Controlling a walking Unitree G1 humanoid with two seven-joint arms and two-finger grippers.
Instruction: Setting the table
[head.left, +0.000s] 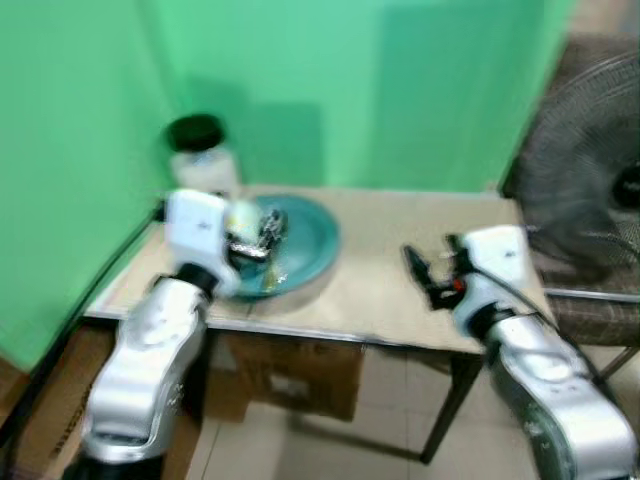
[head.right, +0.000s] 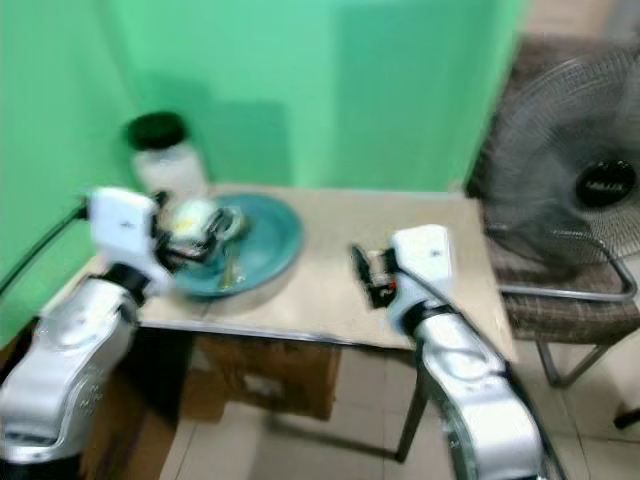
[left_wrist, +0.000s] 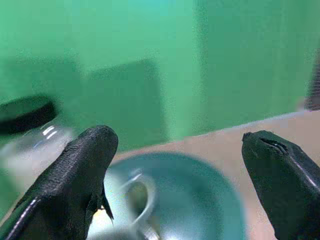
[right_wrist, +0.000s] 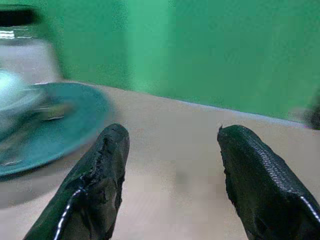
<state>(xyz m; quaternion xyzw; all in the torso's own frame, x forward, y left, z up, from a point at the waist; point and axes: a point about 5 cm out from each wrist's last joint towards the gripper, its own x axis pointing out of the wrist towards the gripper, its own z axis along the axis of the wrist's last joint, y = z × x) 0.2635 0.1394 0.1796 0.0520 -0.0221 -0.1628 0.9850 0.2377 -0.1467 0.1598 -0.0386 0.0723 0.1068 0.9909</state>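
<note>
On the table (head.left: 400, 290) the teal plate (head.left: 310, 245) holds a cup (head.right: 192, 218) and cutlery, nothing laid out yet, both left pincer (head.left: 262, 235) and right pincer (head.left: 415, 265) gaping empty.

Frame is motion-blurred. Small tan table (head.left: 380, 300) against a green wall. Teal plate (head.left: 310, 245) near the table's left front edge, holding a pale cup (head.left: 243, 215) and something shiny, too blurred to identify. Left gripper (head.left: 262, 240) over the plate. Right gripper (head.left: 418, 268) above the front edge, right of centre, well apart from the plate. Black-lidded jar (head.left: 203, 158) at back left corner. Fan (head.left: 585, 150) at right.
</note>
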